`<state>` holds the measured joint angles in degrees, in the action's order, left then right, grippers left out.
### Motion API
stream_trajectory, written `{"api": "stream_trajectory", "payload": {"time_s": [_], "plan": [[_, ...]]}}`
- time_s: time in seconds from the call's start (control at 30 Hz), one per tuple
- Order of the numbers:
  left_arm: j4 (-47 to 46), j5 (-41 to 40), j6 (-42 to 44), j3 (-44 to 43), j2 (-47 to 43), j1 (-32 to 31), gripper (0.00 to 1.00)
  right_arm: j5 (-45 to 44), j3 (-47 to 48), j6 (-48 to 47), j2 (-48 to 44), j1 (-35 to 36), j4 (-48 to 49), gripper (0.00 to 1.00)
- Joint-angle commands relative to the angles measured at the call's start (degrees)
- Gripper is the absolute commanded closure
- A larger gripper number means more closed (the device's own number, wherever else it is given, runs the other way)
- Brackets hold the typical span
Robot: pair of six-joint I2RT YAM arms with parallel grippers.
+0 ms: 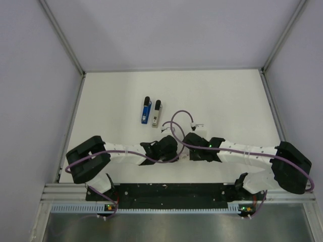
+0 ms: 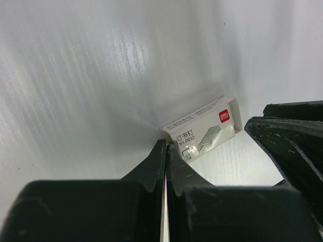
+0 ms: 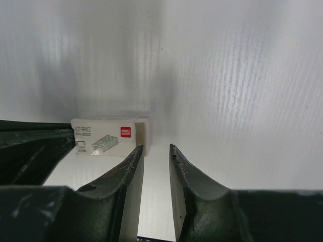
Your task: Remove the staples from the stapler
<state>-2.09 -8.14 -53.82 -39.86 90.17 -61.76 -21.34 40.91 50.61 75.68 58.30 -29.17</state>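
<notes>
Two staplers, one blue plastic stapler (image 1: 146, 110) and one grey stapler (image 1: 157, 113), lie upper-centre in the top view, beyond both grippers; the staples cannot be made out.

Left wrist: the left gripper (image 2: 166, 146) is closed and empty, its tips at a white cardboard staple box (image 2: 204, 132).

Right wrist: the right gripper (image 3: 156, 148) is slightly parted and empty, with the box (image 3: 108, 136) to its upper left.

White table (image 1: 227, 101) enclosed by pale walls (image 1: 176, 30).

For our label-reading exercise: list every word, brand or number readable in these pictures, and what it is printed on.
"订书钉": face of the white staple box.
"No.0012": same box, just beneath.
"deli", apparently: red logo on that box.
Finer print on the box, and any marks on the blue stapler and grey stapler: too small to read.
</notes>
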Motion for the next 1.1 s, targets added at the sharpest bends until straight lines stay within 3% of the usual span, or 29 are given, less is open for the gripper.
{"api": "stream_trajectory", "payload": {"time_s": [0.0,0.33,0.37,0.47,1.07], "plan": [[0.77,-0.21,0.39,-0.40,-0.79,-0.03,1.00,-0.28,-0.92,1.16,-2.81,-0.38,-1.85,0.72],[1.82,-1.09,0.47,-0.75,-1.49,-0.03,1.00,-1.42,-2.85,0.72,-4.49,-2.05,-2.74,0.67],[3.65,-1.35,0.56,-0.75,-1.66,-0.03,1.00,-1.68,-2.85,0.20,-3.88,-2.66,-2.56,0.70],[4.37,-1.44,0.65,-1.01,-1.40,-0.12,1.00,-1.69,-2.59,-1.04,-1.77,-3.81,-1.60,1.00],[5.43,-0.30,1.26,-3.91,2.38,-0.03,1.00,5.69,-2.23,-2.18,5.27,-4.07,9.03,1.00]]}}
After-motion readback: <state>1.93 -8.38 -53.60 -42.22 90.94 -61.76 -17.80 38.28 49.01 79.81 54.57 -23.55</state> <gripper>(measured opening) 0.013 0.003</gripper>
